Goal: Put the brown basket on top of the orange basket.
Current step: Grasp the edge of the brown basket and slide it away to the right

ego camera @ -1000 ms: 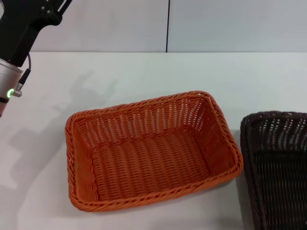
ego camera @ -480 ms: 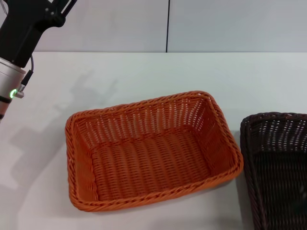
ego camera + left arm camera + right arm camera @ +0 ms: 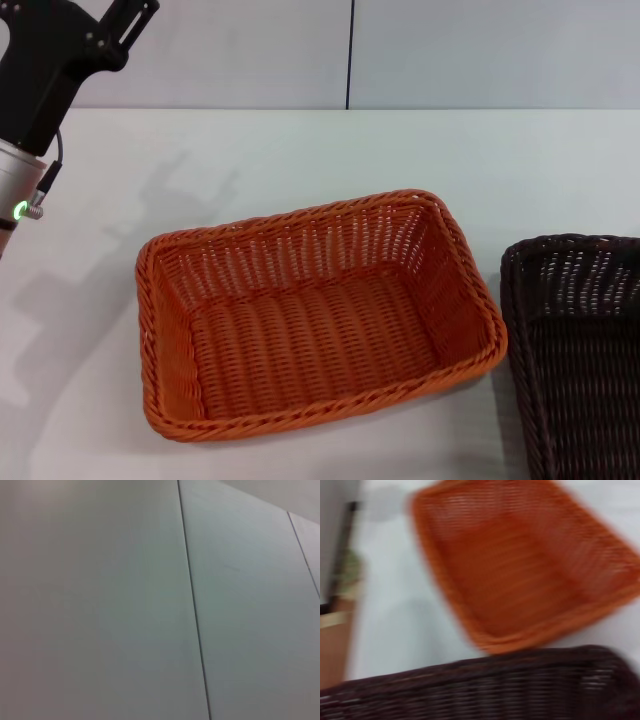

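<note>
White worktop (image 3: 300, 150) runs back to a pale panelled wall, and on it the two baskets lie side by side, both upright and empty. The orange basket (image 3: 315, 315) sits mid-worktop, turned slightly askew; the brown basket (image 3: 580, 350) lies to its right, near but apart, partly cut off by the head view's edge. Nothing is stacked yet.

Over the last second the left arm (image 3: 50, 70) has dipped a little at the far left, well clear of both baskets, and its wrist camera sees only the wall. That reads as the left arm leaving the work to the other side. Its pincer is out of sight.

From the right wrist view, the brown basket's rim (image 3: 485, 675) lies close beneath the camera with the orange basket (image 3: 520, 565) beyond. That view is smeared, probably because the right arm is moving in toward the brown basket. No right pincer fingers show, so whether they are open or closed I cannot tell.

The baskets themselves have not shifted. The task looks to be at its start: the brown basket is ungrasped and yet to be lifted across.
</note>
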Tool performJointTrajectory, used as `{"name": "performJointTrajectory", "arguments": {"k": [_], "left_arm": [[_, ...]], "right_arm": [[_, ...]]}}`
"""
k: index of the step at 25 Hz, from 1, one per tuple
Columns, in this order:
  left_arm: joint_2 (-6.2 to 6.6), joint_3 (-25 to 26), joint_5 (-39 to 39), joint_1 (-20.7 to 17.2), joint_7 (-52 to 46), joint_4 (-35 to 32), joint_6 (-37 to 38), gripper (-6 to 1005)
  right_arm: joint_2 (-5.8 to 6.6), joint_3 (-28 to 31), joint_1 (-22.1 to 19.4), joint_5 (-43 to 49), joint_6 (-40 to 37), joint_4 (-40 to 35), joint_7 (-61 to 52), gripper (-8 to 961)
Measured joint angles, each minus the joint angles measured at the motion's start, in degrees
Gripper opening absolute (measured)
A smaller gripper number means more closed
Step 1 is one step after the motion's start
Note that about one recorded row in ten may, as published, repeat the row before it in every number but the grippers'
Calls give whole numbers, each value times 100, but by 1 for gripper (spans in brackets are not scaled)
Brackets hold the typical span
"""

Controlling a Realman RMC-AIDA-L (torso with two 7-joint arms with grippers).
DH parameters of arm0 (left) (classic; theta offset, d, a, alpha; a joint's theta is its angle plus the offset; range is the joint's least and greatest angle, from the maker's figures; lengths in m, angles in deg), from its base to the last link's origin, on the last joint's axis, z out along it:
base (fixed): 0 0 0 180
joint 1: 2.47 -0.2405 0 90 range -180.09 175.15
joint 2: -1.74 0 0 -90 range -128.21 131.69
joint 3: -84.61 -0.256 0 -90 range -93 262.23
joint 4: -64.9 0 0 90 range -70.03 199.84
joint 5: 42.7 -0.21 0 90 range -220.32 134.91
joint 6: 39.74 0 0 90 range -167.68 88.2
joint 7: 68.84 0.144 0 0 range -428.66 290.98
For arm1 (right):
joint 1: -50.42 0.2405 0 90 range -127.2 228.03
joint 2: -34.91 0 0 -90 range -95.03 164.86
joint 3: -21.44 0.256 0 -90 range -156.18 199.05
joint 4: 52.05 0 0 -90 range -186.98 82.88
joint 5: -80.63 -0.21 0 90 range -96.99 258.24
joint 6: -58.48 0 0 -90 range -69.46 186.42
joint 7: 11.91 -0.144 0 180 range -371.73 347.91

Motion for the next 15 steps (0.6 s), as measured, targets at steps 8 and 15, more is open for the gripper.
{"name": "performJointTrajectory", "arguments": {"k": [8, 15], "left_arm": [[-1, -4, 6, -47, -37, 45, 28, 813], [11, -4, 8, -52, -40, 45, 29, 813]], "right_arm": [[-145, 1, -15, 22, 1383, 247, -8, 570], [-162, -213, 27, 61, 2089, 861, 41, 571]]}}
